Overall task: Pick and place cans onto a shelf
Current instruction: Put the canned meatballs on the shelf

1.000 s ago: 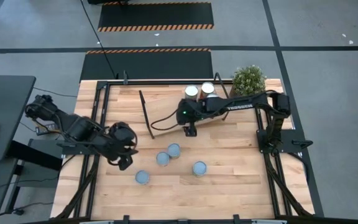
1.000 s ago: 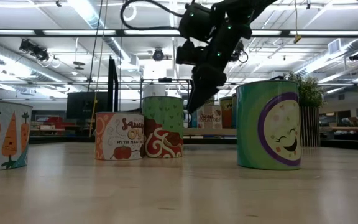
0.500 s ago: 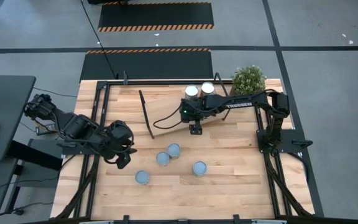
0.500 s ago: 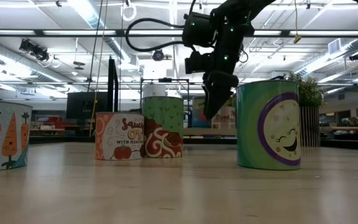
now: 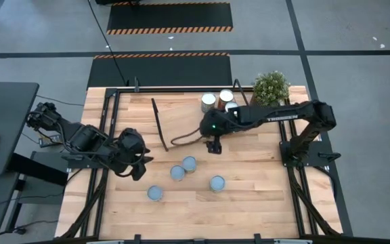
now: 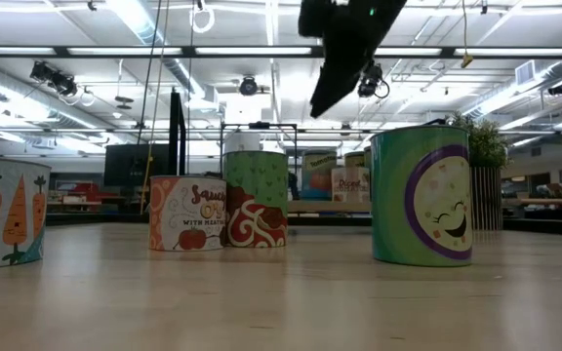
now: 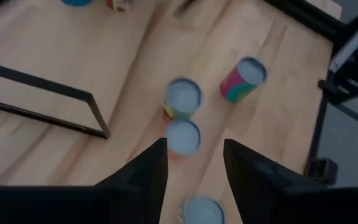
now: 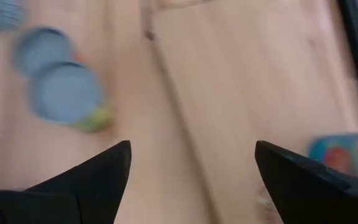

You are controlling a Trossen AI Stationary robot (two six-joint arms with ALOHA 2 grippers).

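Several cans with pale blue tops stand upright on the tabletop: two side by side (image 5: 189, 163) (image 5: 177, 173), one nearer the front (image 5: 155, 193) and one to their right (image 5: 217, 183). Three more cans (image 5: 208, 102) (image 5: 226, 97) (image 5: 232, 107) stand at the far right of the light-wood shelf (image 5: 188, 122). My right gripper (image 5: 213, 146) is open and empty, high above the shelf's near edge; it also shows in the low view (image 6: 344, 49). My left gripper (image 5: 139, 167) is open and empty, left of the table cans (image 7: 183, 137).
A potted green plant (image 5: 271, 87) stands at the far right corner beside the shelf cans. The shelf's black frame end (image 5: 160, 125) rises at its left side. Black rails run along the table's left and right sides (image 5: 286, 146). Bare wood lies toward the front edge.
My right gripper has risen well above the table, near the shelf's near edge, staying open and empty. My left gripper has barely moved. No can has moved.
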